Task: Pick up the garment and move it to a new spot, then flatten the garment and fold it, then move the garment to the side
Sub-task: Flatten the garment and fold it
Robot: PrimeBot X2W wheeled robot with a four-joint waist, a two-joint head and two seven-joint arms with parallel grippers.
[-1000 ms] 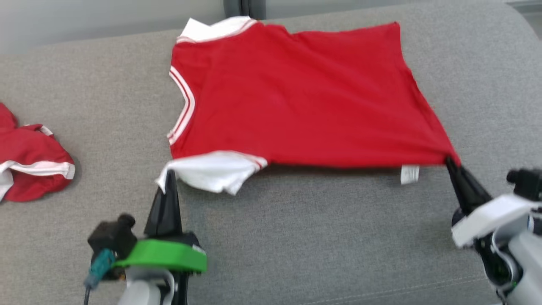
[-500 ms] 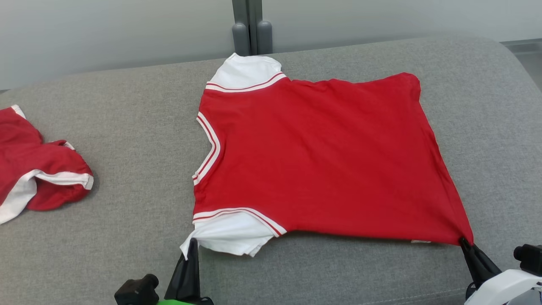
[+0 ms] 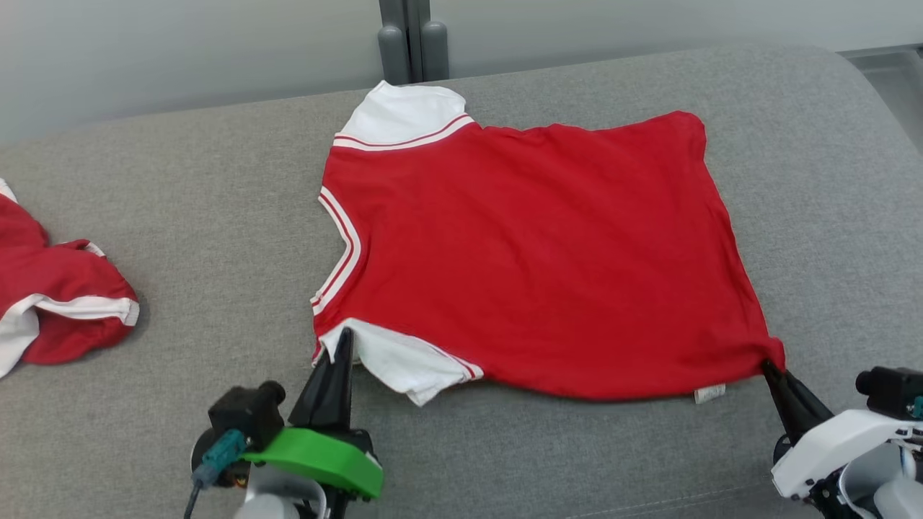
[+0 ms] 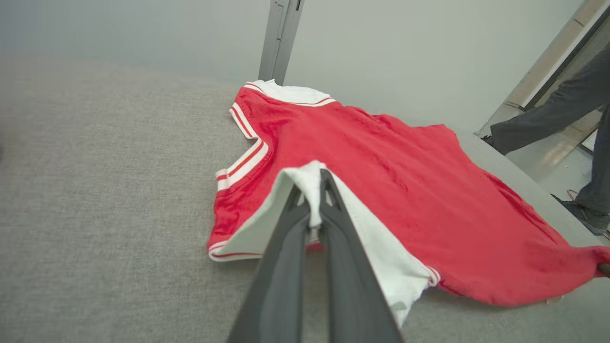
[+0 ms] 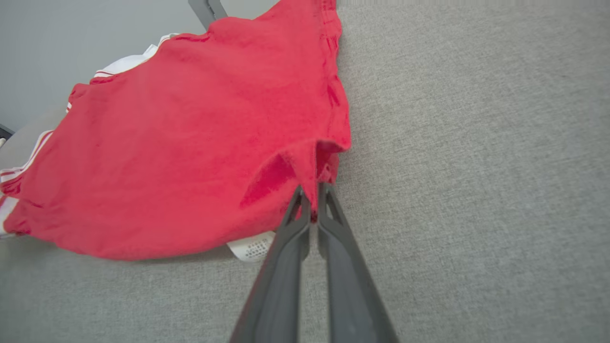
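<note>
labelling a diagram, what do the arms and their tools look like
The left tool has two long dark tapering fingers, a bright green band, a black camera block with teal plug and dark cable. The right tool has the same fingers, a white shell, a black camera block.

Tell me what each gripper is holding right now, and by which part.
Both hold the red shirt: the left gripper pinches its near white sleeve, and the right gripper pinches its near hem corner.
</note>
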